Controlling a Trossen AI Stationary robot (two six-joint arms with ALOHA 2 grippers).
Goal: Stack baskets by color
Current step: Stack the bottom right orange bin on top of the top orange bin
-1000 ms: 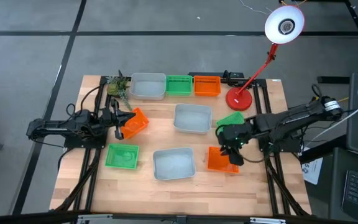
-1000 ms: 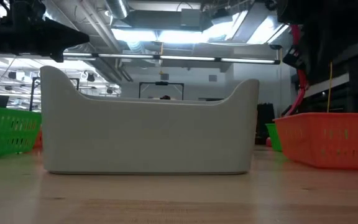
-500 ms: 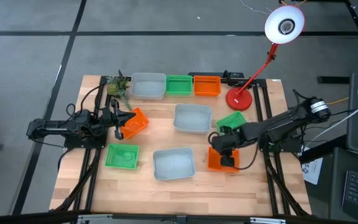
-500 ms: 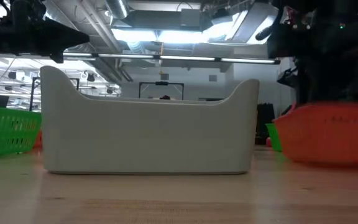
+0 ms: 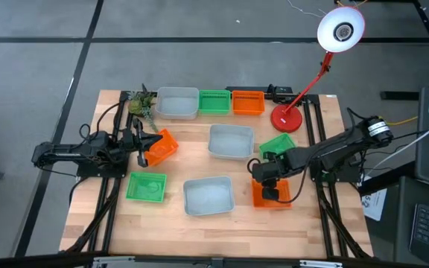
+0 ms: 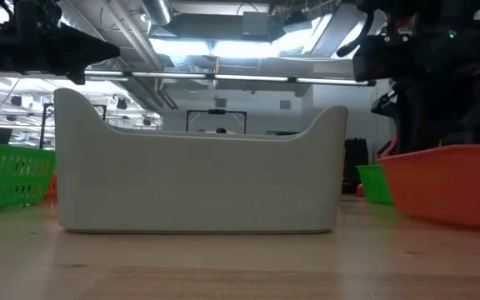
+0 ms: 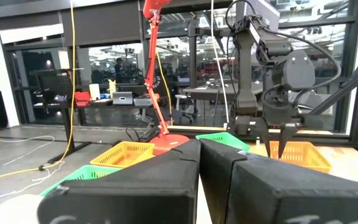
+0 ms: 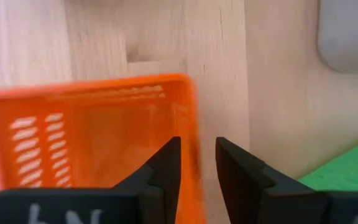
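On my screen the right gripper (image 8: 197, 163) has its 2 fingers a little apart, 1 on each side of the wall of an orange basket (image 8: 92, 137), not yet closed on this wall. In the high view the same right gripper (image 5: 265, 179) is over this orange basket (image 5: 272, 195) at the front right of the table (image 5: 199, 223), and in the low view the basket (image 6: 448, 192) stands on the wood, turned a little. Just behind the gripper lies 1 green basket (image 5: 278, 143), near the red lamp base (image 5: 286, 119). The left gripper (image 5: 141, 147) is fully closed and up in the air, clear of another orange basket (image 5: 161, 147), which sits tilted on the left side of the table. In the left wrist view the 2 dark fingers (image 7: 166, 180) are pressed together. In front of it lies a green basket (image 5: 146, 186). In the middle there are 2 pale grey baskets, 1 nearer the front (image 5: 208, 196) and 1 behind it (image 5: 231, 141). At the back edge stand 3 baskets in a row: grey (image 5: 177, 103), green (image 5: 214, 101) and orange (image 5: 248, 102), close side by side.
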